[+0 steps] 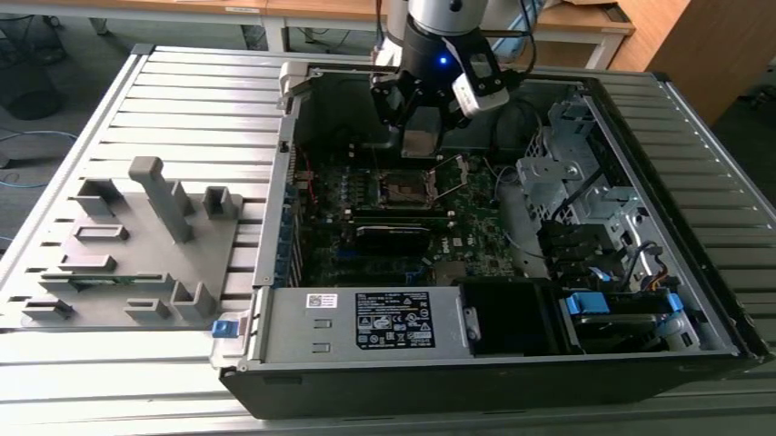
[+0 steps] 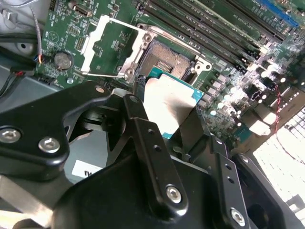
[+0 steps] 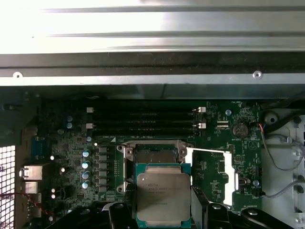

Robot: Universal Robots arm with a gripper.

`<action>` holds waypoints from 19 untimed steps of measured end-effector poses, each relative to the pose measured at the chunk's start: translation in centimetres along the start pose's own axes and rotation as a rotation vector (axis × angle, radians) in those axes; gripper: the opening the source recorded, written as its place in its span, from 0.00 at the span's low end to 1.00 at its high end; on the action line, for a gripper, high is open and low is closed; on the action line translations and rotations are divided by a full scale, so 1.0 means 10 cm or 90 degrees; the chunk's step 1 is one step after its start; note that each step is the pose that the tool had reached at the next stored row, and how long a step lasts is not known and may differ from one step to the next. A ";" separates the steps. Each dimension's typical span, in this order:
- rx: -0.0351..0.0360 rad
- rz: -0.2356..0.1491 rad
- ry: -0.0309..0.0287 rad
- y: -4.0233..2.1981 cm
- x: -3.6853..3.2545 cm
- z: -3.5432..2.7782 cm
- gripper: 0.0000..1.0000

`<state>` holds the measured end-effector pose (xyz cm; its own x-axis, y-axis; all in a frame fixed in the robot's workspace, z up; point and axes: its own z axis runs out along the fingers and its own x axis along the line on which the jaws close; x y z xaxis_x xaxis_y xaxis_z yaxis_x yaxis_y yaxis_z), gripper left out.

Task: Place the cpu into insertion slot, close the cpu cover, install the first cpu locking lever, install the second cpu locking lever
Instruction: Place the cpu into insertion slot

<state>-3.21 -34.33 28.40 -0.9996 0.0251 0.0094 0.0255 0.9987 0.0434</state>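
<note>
- Inside the open computer case [image 1: 276,227], the green-black circuit board [image 1: 363,195] lies flat; it is densely populated and matte, with long black memory sticks beside the socket.
- Gripper [image 2: 169,121]: black, angular, bolted linkages. Its 2 fingers [image 2: 138,112] are clamped on opposite edges of the cpu, above the socket area.
- cpu cover [image 2: 91,52]: a thin, bright silver metal frame with a large square window. It is swung open on its hinge and lies clear of the socket, to 1 side.
- Insertion slot [image 3: 152,155]: a small, dark square recess with a silver metal rim. It is unoccupied and its contact field is exposed.
- cpu [image 3: 163,195]: a flat square chip with a dull silver-grey lid on a green substrate. It is held off the board, just beside and partly over the slot, and is not seated.
- Judgement: step 1 of 4, placement, is in hand; cover and levers are not yet done. Seating calls for the chip's edges to be square to the rim, a level attitude and a light descent, since a tilted entry could damage the contacts.
</note>
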 end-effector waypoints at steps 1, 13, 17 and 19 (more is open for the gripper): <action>0.0013 0.000 0.0000 -0.001 0.000 0.018 0.54; 0.0039 0.000 0.0000 -0.004 0.000 0.087 0.54; 0.0040 0.000 0.0000 -0.004 0.000 0.097 0.54; 0.0040 0.000 0.0000 -0.004 0.000 0.097 0.54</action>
<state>-3.21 -34.33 27.42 -0.9996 0.0252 0.0093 0.0256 0.9990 0.0372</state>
